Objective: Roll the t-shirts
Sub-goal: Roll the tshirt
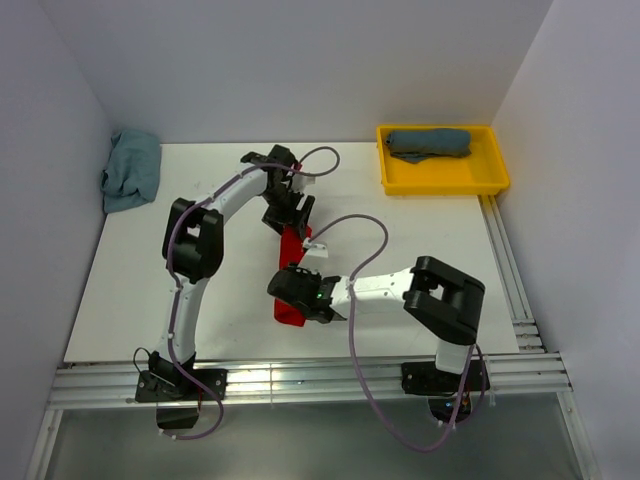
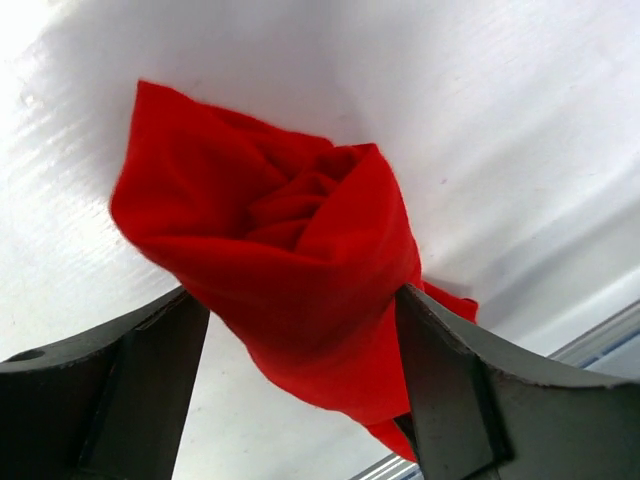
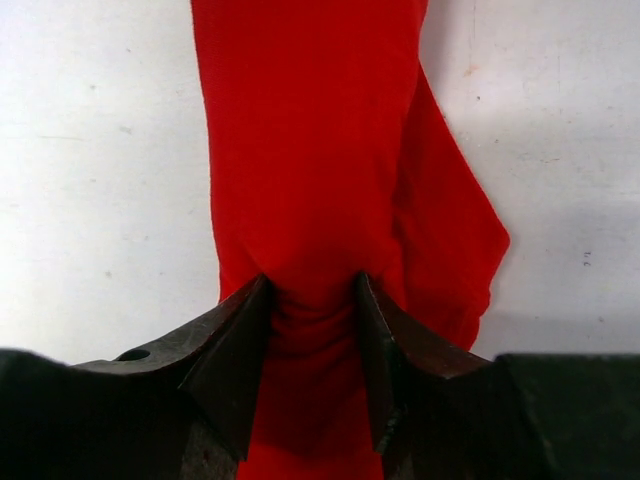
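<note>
A bright red t-shirt [image 1: 291,268] lies as a long rolled strip mid-table, running from far to near. My left gripper [image 1: 290,215] is at its far end. In the left wrist view the rolled end [image 2: 290,250] sits between the wide-open left gripper [image 2: 300,300], brushing the right finger [image 2: 440,370]. My right gripper [image 1: 297,297] is at the near end, and in the right wrist view the right gripper [image 3: 311,285] is shut on the bunched red t-shirt [image 3: 300,150]. A slate blue-grey t-shirt [image 1: 430,143] lies rolled in a tray. A pale teal t-shirt [image 1: 130,170] is crumpled at the far left.
The yellow tray [image 1: 440,187] stands at the far right corner of the white table [image 1: 420,230]. White walls close in three sides. Metal rails [image 1: 300,378] run along the near edge and the right side.
</note>
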Controlling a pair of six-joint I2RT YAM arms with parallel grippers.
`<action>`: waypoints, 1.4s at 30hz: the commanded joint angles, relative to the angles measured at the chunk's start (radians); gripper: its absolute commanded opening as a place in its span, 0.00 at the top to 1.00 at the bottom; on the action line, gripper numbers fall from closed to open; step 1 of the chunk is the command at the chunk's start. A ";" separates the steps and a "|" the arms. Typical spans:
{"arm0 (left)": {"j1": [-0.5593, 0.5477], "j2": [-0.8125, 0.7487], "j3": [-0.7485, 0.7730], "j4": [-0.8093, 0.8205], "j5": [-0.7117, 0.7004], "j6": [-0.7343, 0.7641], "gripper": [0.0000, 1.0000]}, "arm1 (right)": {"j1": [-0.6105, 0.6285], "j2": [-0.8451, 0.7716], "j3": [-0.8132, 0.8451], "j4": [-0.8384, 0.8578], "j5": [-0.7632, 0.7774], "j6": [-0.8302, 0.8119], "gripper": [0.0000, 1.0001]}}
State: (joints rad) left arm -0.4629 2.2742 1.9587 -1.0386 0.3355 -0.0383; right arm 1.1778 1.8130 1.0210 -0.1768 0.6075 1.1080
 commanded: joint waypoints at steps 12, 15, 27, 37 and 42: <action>0.164 -0.202 -0.283 0.308 0.474 0.092 0.17 | -0.113 -0.050 -0.366 0.398 -0.330 0.032 0.53; 0.181 -0.209 -0.328 0.333 0.537 0.123 0.16 | -0.122 -0.047 -0.372 0.413 -0.342 0.029 0.53; 0.178 -0.137 -0.426 0.474 0.499 0.046 0.22 | -0.173 -0.026 -0.472 0.609 -0.449 0.039 0.53; 0.096 -0.171 -0.365 0.361 0.120 -0.032 0.92 | -0.211 -0.043 -0.480 0.616 -0.462 0.016 0.53; 0.033 -0.168 -0.313 0.269 -0.084 -0.051 1.00 | -0.207 -0.125 -0.354 0.308 -0.339 -0.028 0.42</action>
State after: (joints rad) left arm -0.3988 2.1201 1.6089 -0.7292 0.4862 -0.0837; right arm 0.9730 1.6981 0.6338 0.4999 0.1719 1.1469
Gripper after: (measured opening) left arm 0.069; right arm 0.557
